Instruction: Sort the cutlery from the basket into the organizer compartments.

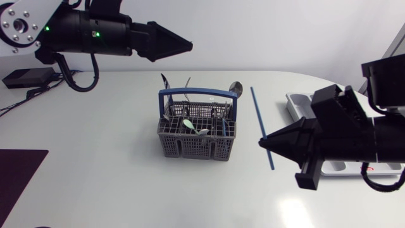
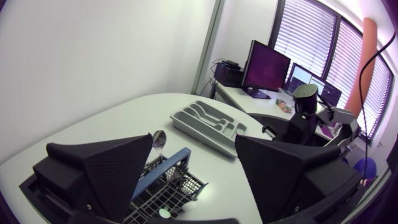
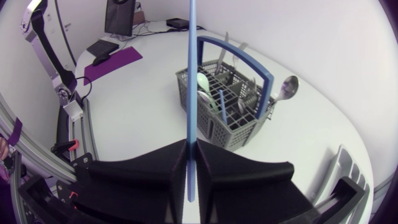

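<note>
Right gripper: matte black wedge fingers almost together, pinching thin straight blue stick from both sides. Stick sits over table between basket and organizer.
Organizer: pale moulded tray, long compartments, partly under right arm.
Basket: grey plastic lattice, arched blue handle. Contents: shiny metal spoon, pale green pieces.
Left gripper: high above basket, fingers spread wide, holding nothing.
</note>
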Controlling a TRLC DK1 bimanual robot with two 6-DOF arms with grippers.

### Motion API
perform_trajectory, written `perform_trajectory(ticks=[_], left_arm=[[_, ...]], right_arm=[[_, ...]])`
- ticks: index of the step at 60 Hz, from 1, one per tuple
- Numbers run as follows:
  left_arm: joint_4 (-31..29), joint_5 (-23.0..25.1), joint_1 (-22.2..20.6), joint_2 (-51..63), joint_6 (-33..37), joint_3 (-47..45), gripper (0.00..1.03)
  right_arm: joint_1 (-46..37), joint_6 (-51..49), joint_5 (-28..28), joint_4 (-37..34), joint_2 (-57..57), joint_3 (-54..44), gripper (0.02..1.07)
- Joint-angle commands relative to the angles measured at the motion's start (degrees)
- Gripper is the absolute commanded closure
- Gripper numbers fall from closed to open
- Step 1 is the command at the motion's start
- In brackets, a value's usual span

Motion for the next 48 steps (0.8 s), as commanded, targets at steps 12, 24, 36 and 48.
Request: perform_trajectory(ticks=[12,24,36,48], left_arm=[[0.62,-17.70,-12.40,1.34,13.04,-7.51,0.09],[1.32,-24.99,-17.67,4.06,17.88,-9.00,0.09],[1.32,-28.24,-19.34,6.61,20.51,-9.44,0.09],[2.38,-31.67,-20.66,7.31,23.15,-11.37,0.10]], right_arm=[[-19.48,-7.30,-0.55,-0.84,4.05,-0.95,1.01],[-33.81,-11.08,-1.26,2.76,16.18,1.42,1.01],[-40.49,-11.43,1.12,6.36,28.92,6.26,1.01],[-42.68,-10.11,5.34,8.30,38.76,11.27,1.01]])
